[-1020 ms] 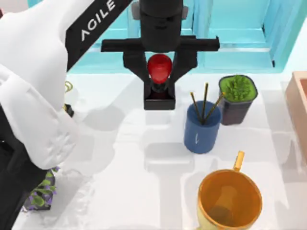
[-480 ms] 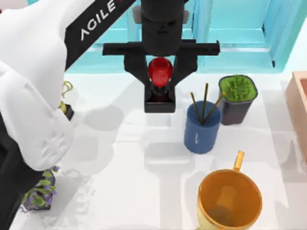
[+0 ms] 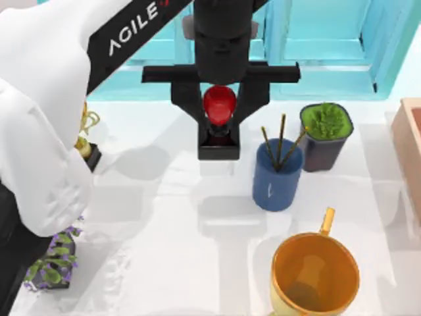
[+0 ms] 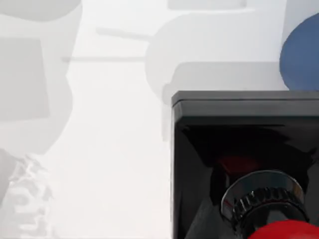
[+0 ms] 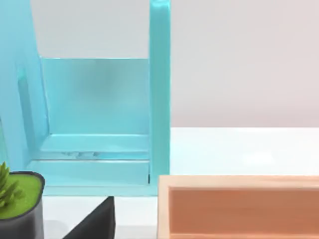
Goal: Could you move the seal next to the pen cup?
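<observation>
left pincer (image 3: 220,113) gripping seal (image 3: 219,105), above table

White table (image 3: 177,263) with pen cup (image 3: 276,178), green plant pot (image 3: 325,135), orange mug (image 3: 314,276).

Plant pot (image 3: 325,135): stood at back right.
Orange mug (image 3: 314,274): sat front right.
Trophy (image 3: 85,141): stood at left.
Wooden box (image 5: 239,206): lay at right edge.

The left arm (image 3: 46,125) has a bulky glossy white shell, with a black link bearing white "AGILE" lettering. Its tool (image 3: 219,115) is matte black: a round wrist housing, a flat crossbar and two angular fingers (image 3: 187,99).
</observation>
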You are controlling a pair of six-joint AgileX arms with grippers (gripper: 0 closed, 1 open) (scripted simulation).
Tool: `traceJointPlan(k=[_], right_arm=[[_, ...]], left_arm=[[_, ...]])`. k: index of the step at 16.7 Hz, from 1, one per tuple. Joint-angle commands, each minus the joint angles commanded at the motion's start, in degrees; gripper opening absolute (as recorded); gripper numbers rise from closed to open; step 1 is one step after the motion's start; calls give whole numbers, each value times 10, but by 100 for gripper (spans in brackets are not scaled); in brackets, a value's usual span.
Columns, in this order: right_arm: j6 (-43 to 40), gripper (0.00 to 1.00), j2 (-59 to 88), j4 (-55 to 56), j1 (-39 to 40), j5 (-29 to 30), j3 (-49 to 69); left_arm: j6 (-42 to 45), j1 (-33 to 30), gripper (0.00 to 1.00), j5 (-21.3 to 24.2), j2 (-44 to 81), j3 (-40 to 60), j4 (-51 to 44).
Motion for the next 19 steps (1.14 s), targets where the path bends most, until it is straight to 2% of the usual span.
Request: traceJointPlan(k=[13, 19], right_arm=[[0, 100, 0, 0, 0, 0, 0], [0, 100, 0, 0, 0, 0, 0]], left_arm=[[0, 0, 98, 0, 0, 0, 0], [0, 0, 100, 0, 0, 0, 0]])
